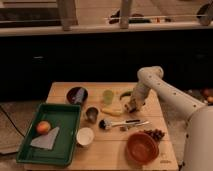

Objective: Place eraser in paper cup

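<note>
A wooden worktop (150, 112) seen from the front, with a white paper cup (85, 136) standing upright near its front edge. Touching or just left of the paper cup is a green tray (70, 112). Behind the paper cup, close by, is a small dark grey cup (91, 114). Farther behind are a pale green cup (108, 96) and a dark bowl (76, 95). The robot's white arm reaches in from the right. Its gripper (131, 106) is low over the worktop, behind and right of the paper cup and well apart from it. Whether the gripper is open or closed cannot be told. The eraser cannot be made out separately from the gripper. The paper cup's inside looks plain cream-white.
</note>
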Controlling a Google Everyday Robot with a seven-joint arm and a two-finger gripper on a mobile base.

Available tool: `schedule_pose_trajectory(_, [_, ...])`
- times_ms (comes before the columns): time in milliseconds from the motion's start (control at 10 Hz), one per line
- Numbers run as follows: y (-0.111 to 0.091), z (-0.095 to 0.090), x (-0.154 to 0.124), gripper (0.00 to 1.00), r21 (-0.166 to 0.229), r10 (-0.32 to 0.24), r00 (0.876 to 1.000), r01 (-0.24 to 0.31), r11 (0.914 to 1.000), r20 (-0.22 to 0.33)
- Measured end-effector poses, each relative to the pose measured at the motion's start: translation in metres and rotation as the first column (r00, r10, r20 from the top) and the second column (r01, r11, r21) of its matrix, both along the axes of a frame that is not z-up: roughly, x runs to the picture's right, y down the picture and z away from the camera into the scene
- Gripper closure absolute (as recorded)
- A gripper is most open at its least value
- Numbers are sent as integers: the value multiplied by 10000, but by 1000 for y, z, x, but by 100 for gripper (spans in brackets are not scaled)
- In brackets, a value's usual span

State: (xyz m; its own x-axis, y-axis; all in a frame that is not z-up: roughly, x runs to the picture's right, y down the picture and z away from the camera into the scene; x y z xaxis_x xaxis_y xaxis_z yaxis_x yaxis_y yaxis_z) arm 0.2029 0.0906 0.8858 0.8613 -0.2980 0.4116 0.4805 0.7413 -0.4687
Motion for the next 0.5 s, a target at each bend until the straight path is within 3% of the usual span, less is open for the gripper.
schedule_pose_trajectory(500, [-23, -52, -8, 100, 695, -884, 9955, 858, 9939, 354])
